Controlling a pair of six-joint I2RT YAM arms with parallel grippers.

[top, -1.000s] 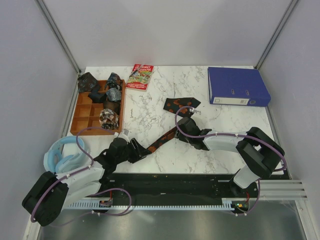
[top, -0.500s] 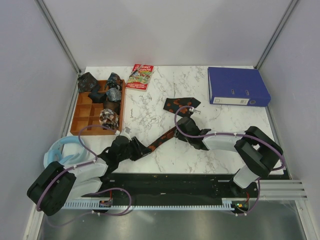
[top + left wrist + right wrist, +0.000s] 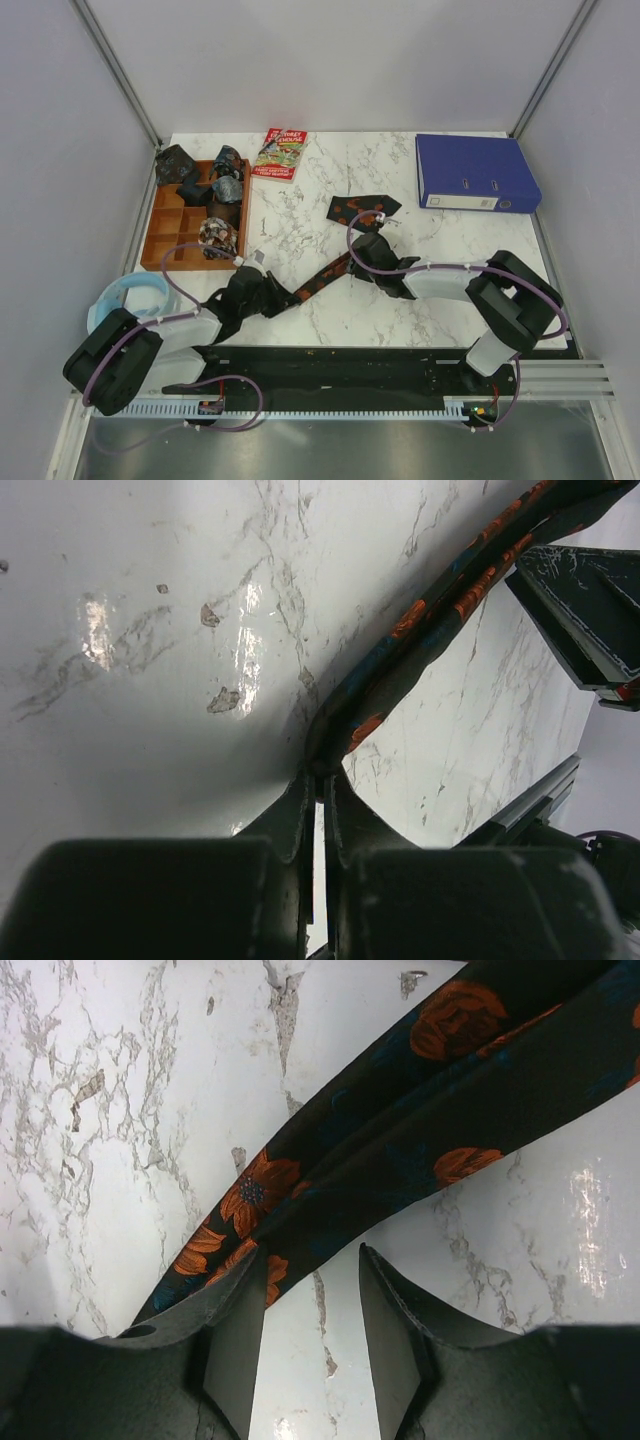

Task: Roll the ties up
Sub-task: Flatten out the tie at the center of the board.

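Observation:
The long tie (image 3: 330,272), black with orange flowers, lies slanting across the marble table (image 3: 300,215), its wide end (image 3: 362,208) folded at the back. My left gripper (image 3: 277,299) is shut on its narrow near end; in the left wrist view the jaws (image 3: 320,777) pinch the tie (image 3: 420,640) where it doubles over. My right gripper (image 3: 361,259) stands open over the tie's middle. In the right wrist view the tie (image 3: 400,1140) crosses just beyond the gripper (image 3: 312,1260), and the left finger (image 3: 235,1310) overlaps its edge. Small dark ties (image 3: 226,190) sit bundled in the wooden tray (image 3: 172,222).
A blue binder (image 3: 475,172) lies at the back right. A red-and-green booklet (image 3: 282,153) lies at the back middle. A light blue ring-shaped object (image 3: 128,300) rests at the left edge, below the tray. The right gripper's housing (image 3: 585,610) shows in the left wrist view.
My left gripper closed on the tie's narrow end, and the left arm drew in toward it. The right gripper stayed open in place.

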